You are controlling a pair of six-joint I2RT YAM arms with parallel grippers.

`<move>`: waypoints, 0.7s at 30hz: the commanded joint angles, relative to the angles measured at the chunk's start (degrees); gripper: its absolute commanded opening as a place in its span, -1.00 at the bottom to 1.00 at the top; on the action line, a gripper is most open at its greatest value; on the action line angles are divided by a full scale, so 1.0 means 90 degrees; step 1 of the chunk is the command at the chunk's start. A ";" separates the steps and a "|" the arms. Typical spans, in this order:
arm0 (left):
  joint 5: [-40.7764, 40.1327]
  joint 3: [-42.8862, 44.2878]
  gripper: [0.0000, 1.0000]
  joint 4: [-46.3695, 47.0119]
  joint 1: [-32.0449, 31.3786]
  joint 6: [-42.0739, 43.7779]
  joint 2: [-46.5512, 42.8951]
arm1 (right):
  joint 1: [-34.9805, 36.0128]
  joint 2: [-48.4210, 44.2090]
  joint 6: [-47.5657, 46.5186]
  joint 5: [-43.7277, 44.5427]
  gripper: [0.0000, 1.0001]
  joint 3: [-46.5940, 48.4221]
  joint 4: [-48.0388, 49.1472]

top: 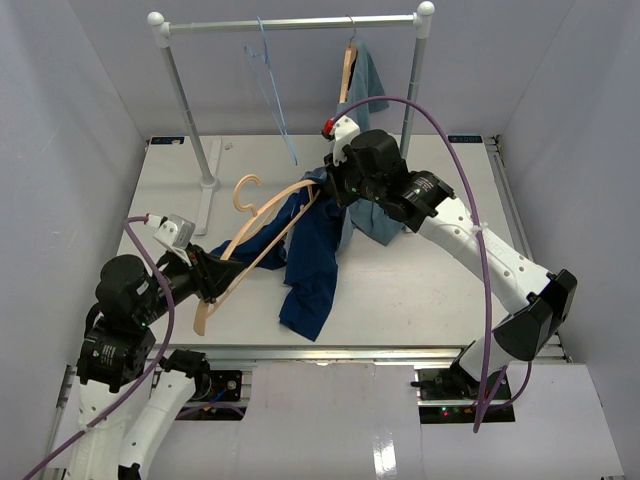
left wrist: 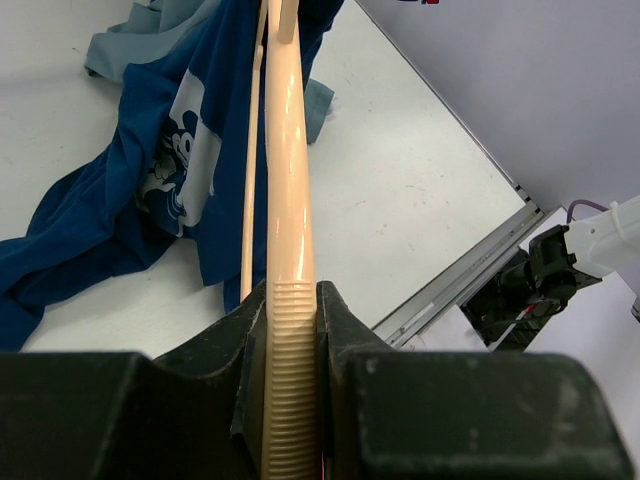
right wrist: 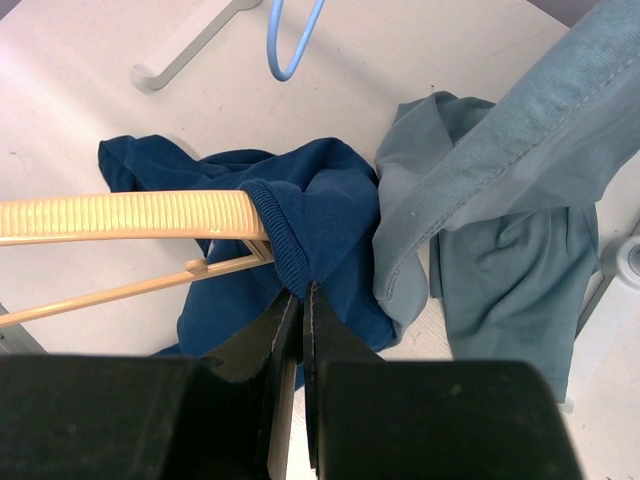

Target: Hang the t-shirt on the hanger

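The navy t-shirt [top: 312,262] lies crumpled mid-table; a white print shows on it in the left wrist view [left wrist: 120,200]. The tan wooden hanger [top: 262,232] slants across the t-shirt, with its hook [top: 245,190] at the back. My left gripper [top: 216,276] is shut on the hanger's near arm [left wrist: 285,200], clamping its ribbed end. My right gripper [top: 335,186] is shut on the t-shirt's ribbed collar [right wrist: 275,230]. The hanger's far arm [right wrist: 130,215] goes into that collar opening. The right gripper [right wrist: 303,295] holds the cloth at its fingertips.
A white rack [top: 290,22] stands at the back with a light-blue wire hanger [top: 272,85] and a wooden hanger bearing a grey-blue shirt [top: 366,75]. Grey-blue cloth [right wrist: 500,250] reaches the table right beside the collar. The rack's foot [top: 207,200] is at the left rear.
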 commanded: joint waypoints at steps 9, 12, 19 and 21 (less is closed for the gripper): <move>0.1470 -0.0003 -1.00 0.1618 0.0019 -0.0166 0.0478 | 0.0413 0.0232 0.0102 -0.0165 -0.84 0.1354 -0.0233; 0.1532 -0.0175 -1.00 0.2011 0.0027 -0.0287 0.0438 | 0.0511 0.0305 0.0111 -0.0193 -0.85 0.1553 -0.0346; 0.1529 -0.0341 -1.00 0.2460 0.0026 -0.0288 0.0535 | 0.1066 0.0270 0.0186 -0.0229 -0.84 0.1537 -0.0147; 0.1528 -0.0389 -1.00 0.2588 0.0021 -0.0257 0.0533 | 0.1286 0.0341 0.0199 -0.0322 -0.85 0.1797 -0.0219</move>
